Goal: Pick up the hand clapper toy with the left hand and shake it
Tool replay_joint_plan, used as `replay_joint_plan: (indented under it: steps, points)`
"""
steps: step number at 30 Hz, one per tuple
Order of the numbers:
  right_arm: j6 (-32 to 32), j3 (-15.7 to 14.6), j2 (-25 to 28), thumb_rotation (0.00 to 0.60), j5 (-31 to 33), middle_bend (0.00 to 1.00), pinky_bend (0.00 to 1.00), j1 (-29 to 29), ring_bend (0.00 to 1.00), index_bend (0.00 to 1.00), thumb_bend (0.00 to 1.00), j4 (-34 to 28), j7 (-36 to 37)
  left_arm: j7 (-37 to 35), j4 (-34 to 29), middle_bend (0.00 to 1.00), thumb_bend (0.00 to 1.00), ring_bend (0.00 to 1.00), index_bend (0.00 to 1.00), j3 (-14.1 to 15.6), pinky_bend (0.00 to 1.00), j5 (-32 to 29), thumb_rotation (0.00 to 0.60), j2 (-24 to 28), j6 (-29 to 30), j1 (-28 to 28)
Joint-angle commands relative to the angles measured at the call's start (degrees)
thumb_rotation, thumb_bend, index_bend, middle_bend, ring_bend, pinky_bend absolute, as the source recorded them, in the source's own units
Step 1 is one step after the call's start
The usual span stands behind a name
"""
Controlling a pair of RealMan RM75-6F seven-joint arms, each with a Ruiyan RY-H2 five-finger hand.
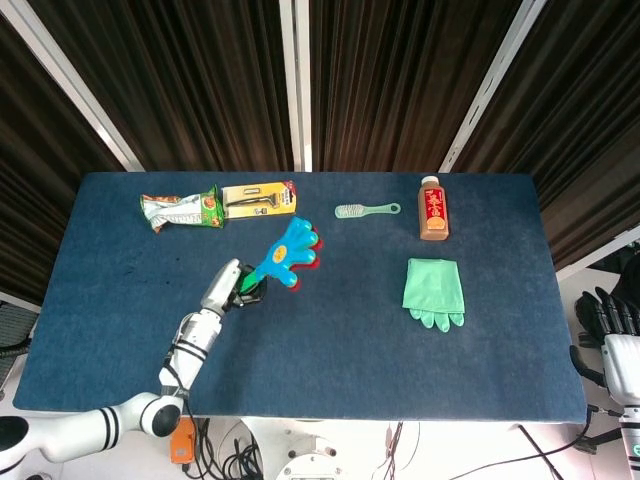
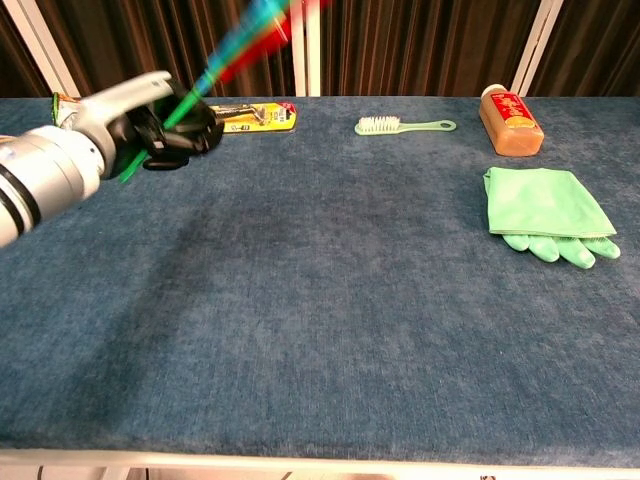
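Left hand grips the hand clapper toy by its green handle, raised off the tabletop near the razor pack; keep the grip firm, shake in short strokes.

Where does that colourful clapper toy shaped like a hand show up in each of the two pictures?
Head view: the hand clapper toy sits left of centre, held by the left hand, just below the razor pack.
Chest view: the toy is a blur at top left, raised above the table from the left hand.
Shared landmark: the razor pack.
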Motion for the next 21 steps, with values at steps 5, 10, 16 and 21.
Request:
replay_joint_plan:
  steps: [5, 10, 16, 21]
  points:
    - [-0.1, 0.0, 0.0, 0.6, -0.1, 0.0, 0.0, 0.2, 0.0, 0.0, 0.31, -0.8, -1.2, -39.8, -4.0, 1.0, 0.68, 1.0, 1.0, -5.1, 1.0, 13.5, 0.6, 12.0, -6.3, 5.4]
    - [-0.3, -0.2, 0.1, 0.6, -0.2, 0.0, 0.0, 0.3, 0.0, 0.0, 0.31, -1.5, -2.2, -6.3, 5.4, 1.0, 0.68, 1.0, 1.0, -0.6, 1.0, 18.8, 0.6, 8.9, 1.1, 4.2]
    - [-0.4, -0.2, 0.3, 0.6, 0.1, 0.0, 0.0, 0.2, 0.0, 0.0, 0.31, -1.9, -2.5, 33.3, 15.7, 1.0, 0.67, 1.0, 1.0, 6.4, 1.0, 28.0, 0.6, 4.9, 4.5, 1.9]
    - [-0.6, -0.3, 0.3, 0.6, 0.3, 0.0, 0.0, 0.2, 0.0, 0.0, 0.31, -1.6, -2.2, 36.6, 15.2, 1.0, 0.67, 1.0, 1.0, 7.8, 1.0, 27.2, 0.6, 5.6, 2.9, 0.7]
